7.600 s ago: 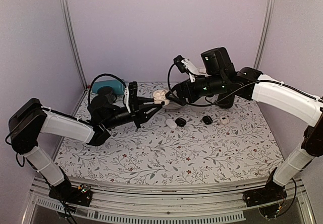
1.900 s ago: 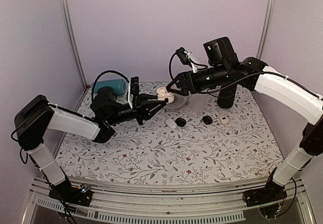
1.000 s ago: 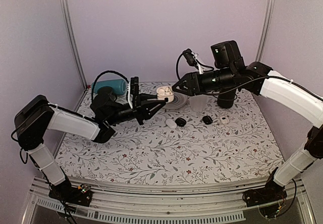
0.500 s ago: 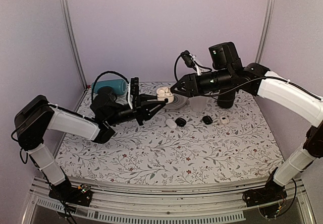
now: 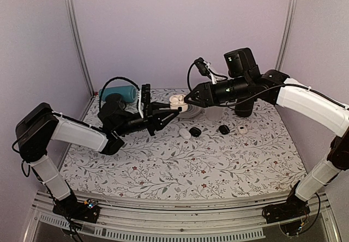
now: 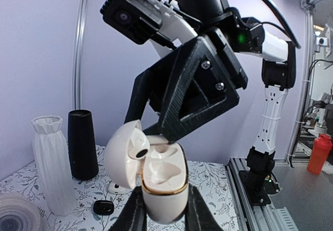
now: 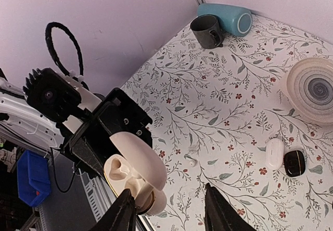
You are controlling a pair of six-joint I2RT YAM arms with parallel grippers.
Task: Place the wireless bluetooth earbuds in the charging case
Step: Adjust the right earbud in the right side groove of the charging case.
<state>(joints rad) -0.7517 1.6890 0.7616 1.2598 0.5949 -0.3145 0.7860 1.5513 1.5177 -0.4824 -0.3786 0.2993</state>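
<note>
My left gripper [image 5: 173, 104] [image 6: 165, 197] is shut on the white charging case [image 5: 175, 101] [image 6: 164, 181] and holds it upright above the table. The lid [image 6: 125, 153] [image 7: 143, 155] stands open. The near well [image 6: 156, 171] looks empty. My right gripper [image 5: 189, 97] [image 7: 167, 189] hangs over the case, open, nothing between its fingers. Its left fingertip [image 7: 126, 195] rests at the far well, where a white lump that looks like an earbud [image 7: 130, 181] sits; I cannot tell how deep it is.
On the table lie a white oval pod [image 5: 185, 134] [image 7: 274, 153], two black pods [image 5: 194, 131] [image 5: 223, 128] and a small white piece [image 5: 242, 128]. At the back stand a ribbed plate [image 7: 315, 88], a dark mug [image 7: 206, 30], a teal cylinder [image 5: 117, 94], a pale vase [image 6: 52, 163] and a black cylinder [image 5: 244, 106].
My right gripper has stayed at the open case, turning a little and closing partway. The left gripper has kept the case still.
</note>
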